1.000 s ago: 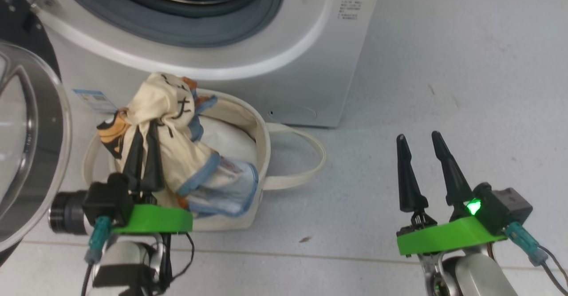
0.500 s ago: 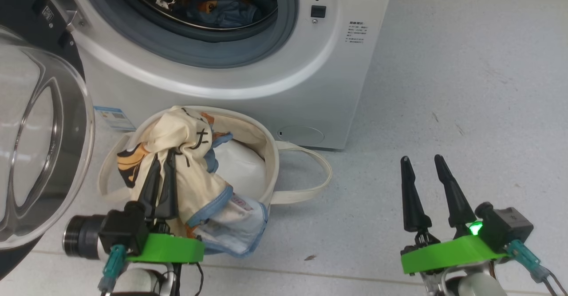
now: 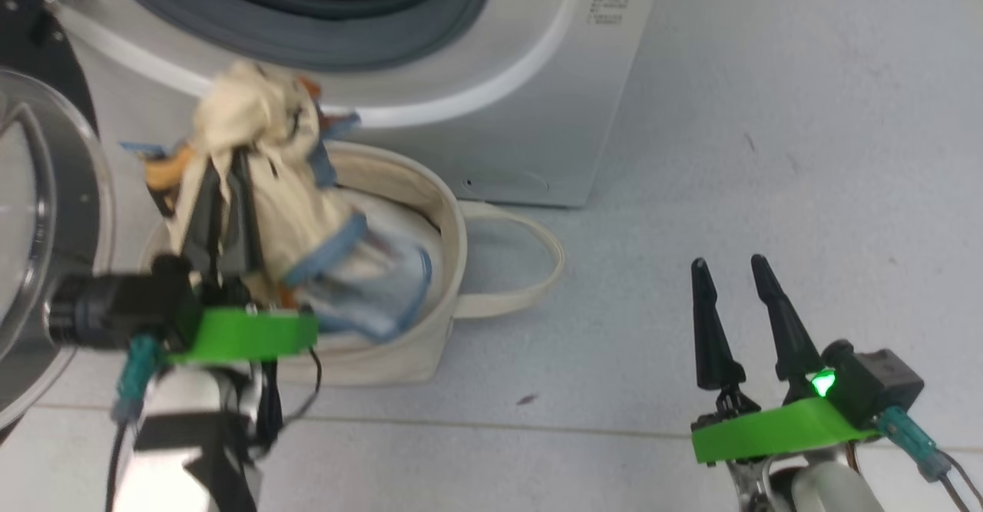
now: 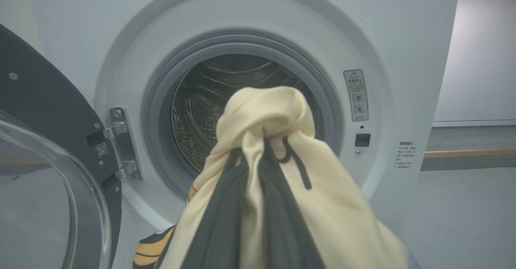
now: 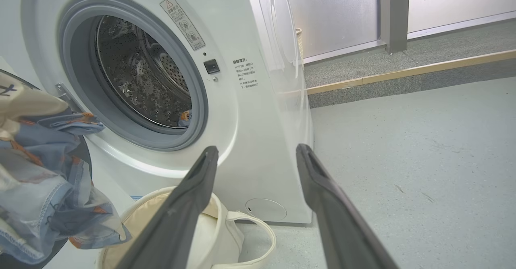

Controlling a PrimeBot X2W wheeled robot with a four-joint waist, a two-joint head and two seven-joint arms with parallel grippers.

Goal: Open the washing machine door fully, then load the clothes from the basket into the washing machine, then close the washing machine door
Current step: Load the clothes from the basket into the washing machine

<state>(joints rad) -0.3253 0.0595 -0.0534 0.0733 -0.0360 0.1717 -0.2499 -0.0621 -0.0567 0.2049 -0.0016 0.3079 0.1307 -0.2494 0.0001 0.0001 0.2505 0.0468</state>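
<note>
Over at nine o'clock the washing machine door [image 3: 46, 251] is standing swung wide, its glass bowl facing the room, so the opening step looks done and the loading step is the one in hand.

Just right of it the left gripper [image 3: 226, 182] is pinching shut on a cream and light blue printed garment [image 3: 253, 120]. The cloth is bunching over the fingertips and trailing down toward four o'clock, its blue-edged tail hanging over the canvas basket [image 3: 441, 213]. Along that arm's own view, the cream bundle [image 4: 266, 111] is sitting right in front of the steel drum [image 4: 201, 95], dead ahead at twelve o'clock.

Above the basket, the washing machine [image 3: 537, 74] is showing another blue piece [image 5: 185, 117] already lying low in the drum.

Far right, at five o'clock, the right gripper [image 3: 728, 265] is hanging over bare floor with its fingers spread and nothing between them.

I'd say the next move is calling for a carry forward and up over the grey seal [image 4: 161, 140], deep enough that the dangling tail clears the lip before the fingers let go.
</note>
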